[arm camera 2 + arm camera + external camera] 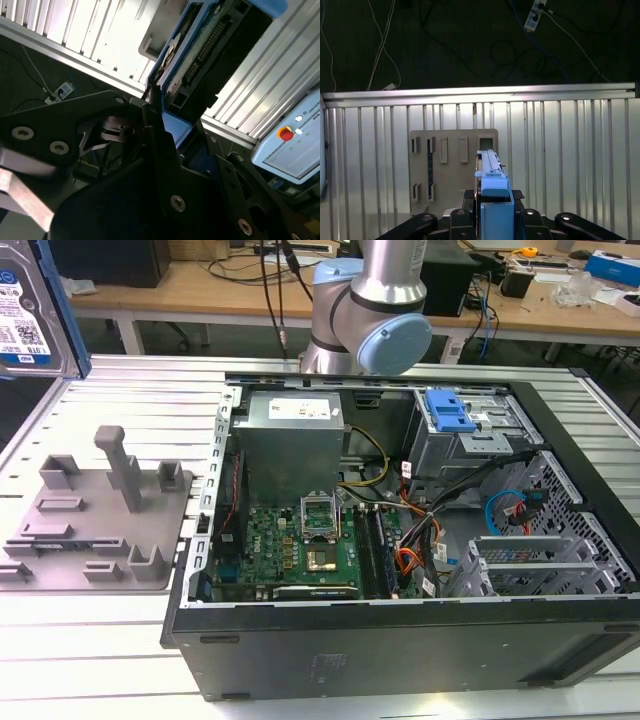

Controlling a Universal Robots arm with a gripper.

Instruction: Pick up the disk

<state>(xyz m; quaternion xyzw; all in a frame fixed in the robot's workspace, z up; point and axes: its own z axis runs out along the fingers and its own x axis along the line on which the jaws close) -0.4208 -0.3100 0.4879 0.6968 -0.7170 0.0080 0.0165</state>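
The black hand (492, 220) is closed on the flat silver-grey metal disk with blue plastic side rails (492, 187), gripping it edge-on from both sides, as both wrist views show; its connector edge (200, 50) faces sideways, toward the second wrist camera. In the exterior view the disk (30, 310) hangs high above the grey plastic slotted holder (95, 515), which lies flat on the ribbed aluminium surface (100, 660). It appears clear of the holder, though the gap is hard to judge. Beside the holder, toward the exterior view's right, stands the open black computer case (400, 540).
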